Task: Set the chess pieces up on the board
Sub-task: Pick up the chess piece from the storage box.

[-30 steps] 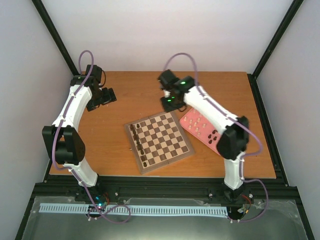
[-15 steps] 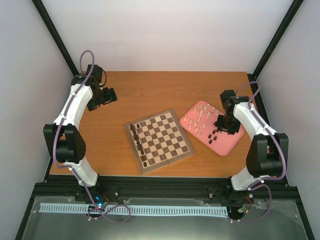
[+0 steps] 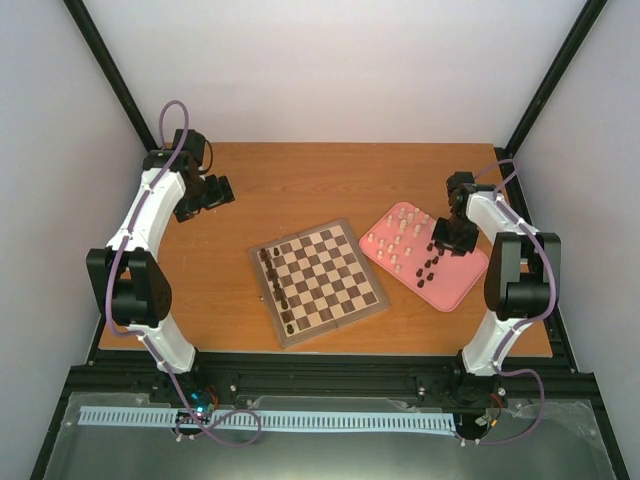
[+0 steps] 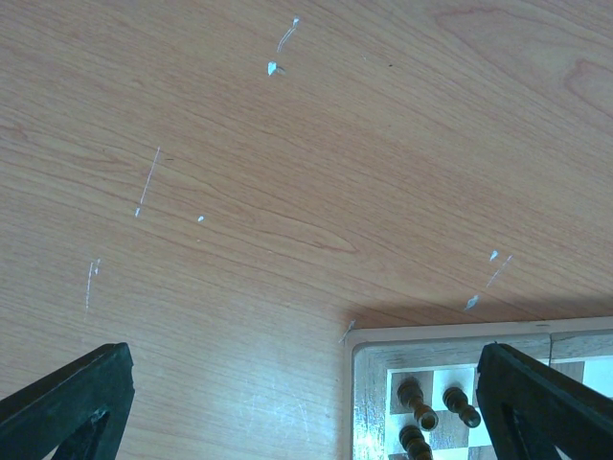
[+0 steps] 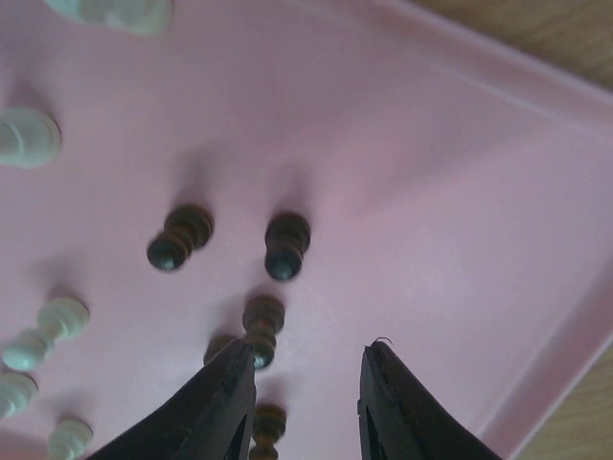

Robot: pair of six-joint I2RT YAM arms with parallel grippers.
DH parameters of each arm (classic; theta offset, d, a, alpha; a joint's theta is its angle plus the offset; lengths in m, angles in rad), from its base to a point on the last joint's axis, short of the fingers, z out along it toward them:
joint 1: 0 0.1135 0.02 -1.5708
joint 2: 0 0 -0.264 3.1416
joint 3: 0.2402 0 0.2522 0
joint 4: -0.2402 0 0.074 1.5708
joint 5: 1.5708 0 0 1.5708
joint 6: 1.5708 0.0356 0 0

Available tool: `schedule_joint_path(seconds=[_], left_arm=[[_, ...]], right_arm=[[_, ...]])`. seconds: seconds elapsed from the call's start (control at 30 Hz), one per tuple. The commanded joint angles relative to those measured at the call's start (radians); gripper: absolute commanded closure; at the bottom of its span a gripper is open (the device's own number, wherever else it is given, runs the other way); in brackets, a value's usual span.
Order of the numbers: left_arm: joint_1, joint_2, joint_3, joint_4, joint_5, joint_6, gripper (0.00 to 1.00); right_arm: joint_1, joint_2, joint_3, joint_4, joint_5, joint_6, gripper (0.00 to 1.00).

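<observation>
Chess pieces: dark ones (image 3: 276, 285) are standing in a row down the left edge of the board (image 3: 325, 275), and the rest are sitting in the pink tray (image 3: 462, 287) just beside the board's right side, w/ cream ones (image 3: 400, 235) crowding the tray's far-left part and a few more dark ones nearer its middle. The board is lying flat and a bit askew, approx mid-bench (image 3: 300, 185). The right hand (image 3: 452, 240) is hanging over the tray's far-right part, pointing down. In the wrist view its fingers (image 5: 225, 398) are standing partway apart w/ a narrow gap and a dark piece btwn them, but it is gripping nothing. One dark piece (image 5: 261, 331) is standing right at the tip of the finger on the picture's left; can't tell if they're touching. Two more dark pieces are standing just beyond it. The left hand (image 3: 205, 195) is hovering over bare bench at the far left, well apart from the board. Its fingers are spread wide, nothing held, and its wrist view is catching one board corner w/ three dark pieces on it.
</observation>
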Motion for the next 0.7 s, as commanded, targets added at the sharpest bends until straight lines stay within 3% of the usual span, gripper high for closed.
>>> schedule_joint_path(seconds=[0.0,0.67], left_arm=[[-0.007,0.01,0.048,-0.011,-0.008,-0.001,0.0],[-0.007,0.045,0.082,-0.028,-0.029,-0.002,0.0]], right_arm=[[-0.017,0.054,0.062,0.035,-0.015,-0.024,0.68],[-0.031,0.171,0.113,0.041,-0.027,-0.049,0.74]])
